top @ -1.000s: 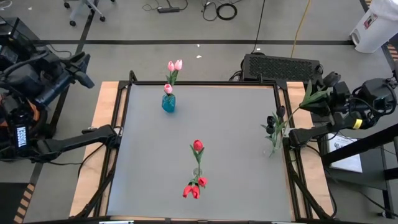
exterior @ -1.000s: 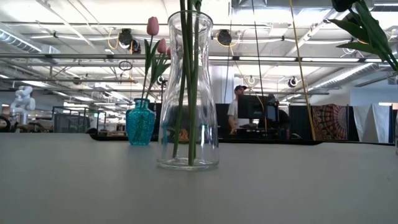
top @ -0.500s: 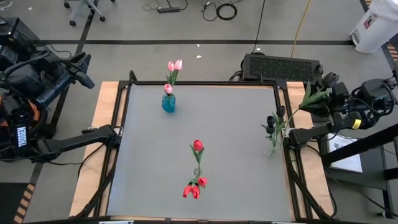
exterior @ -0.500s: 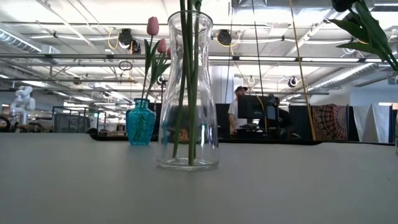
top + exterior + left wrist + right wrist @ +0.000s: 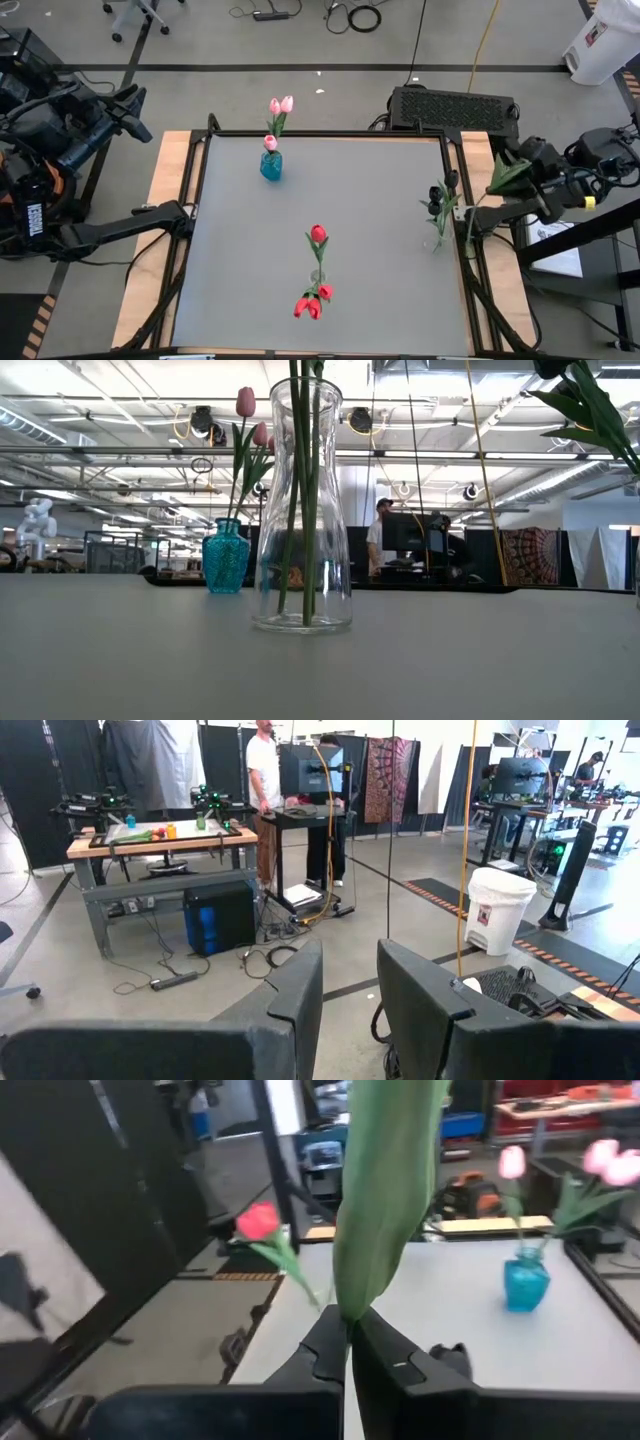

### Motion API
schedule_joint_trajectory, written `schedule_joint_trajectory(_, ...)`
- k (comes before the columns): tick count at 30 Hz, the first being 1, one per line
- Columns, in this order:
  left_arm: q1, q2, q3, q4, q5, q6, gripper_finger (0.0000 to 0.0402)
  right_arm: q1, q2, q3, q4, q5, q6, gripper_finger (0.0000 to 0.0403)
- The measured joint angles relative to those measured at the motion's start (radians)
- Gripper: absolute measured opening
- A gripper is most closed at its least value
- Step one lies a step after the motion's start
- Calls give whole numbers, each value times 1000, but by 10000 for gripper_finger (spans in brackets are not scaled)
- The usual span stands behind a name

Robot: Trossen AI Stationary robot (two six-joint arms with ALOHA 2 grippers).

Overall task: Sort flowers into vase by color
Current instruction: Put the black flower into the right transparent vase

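The right gripper [image 5: 528, 172] sits just off the right edge of the grey tabletop [image 5: 380, 290], its fingers [image 5: 330, 1350] pressed together on the broad green leaf and stem of an artificial tulip [image 5: 500, 178]. In the right wrist view the leaf [image 5: 385, 1190] rises straight up from between the closed fingers. The colour of this flower's head cannot be told from any view.

Near the right edge of the tabletop stands a cluster of dark-headed tulips with green leaves [image 5: 442, 205]; their container cannot be made out.

A small teal glass bottle vase [image 5: 270, 166] stands near the far edge, left of centre, holding pink tulips [image 5: 281, 105]. In the low view the teal vase [image 5: 226, 556] shows behind and to the left of the clear one.

A clear glass carafe vase [image 5: 303, 510] stands near the near edge at centre, holding red tulips [image 5: 314, 300] with thin green stems.

The left gripper [image 5: 345, 995] is parked off the left side of the tabletop, fingers a narrow gap apart, holding nothing.

A person [image 5: 377, 535] stands in the room beyond.
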Motion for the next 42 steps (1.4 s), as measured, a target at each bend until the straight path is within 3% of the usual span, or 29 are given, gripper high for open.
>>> schedule_joint_trajectory(13, 0, 0, 0, 0, 0, 0, 105, 0, -26, 0, -91, -40, -241, 0)
schedule_joint_trajectory(42, 0, 0, 0, 0, 0, 0, 105, 25, -42, 0, -130, -59, -358, 0)
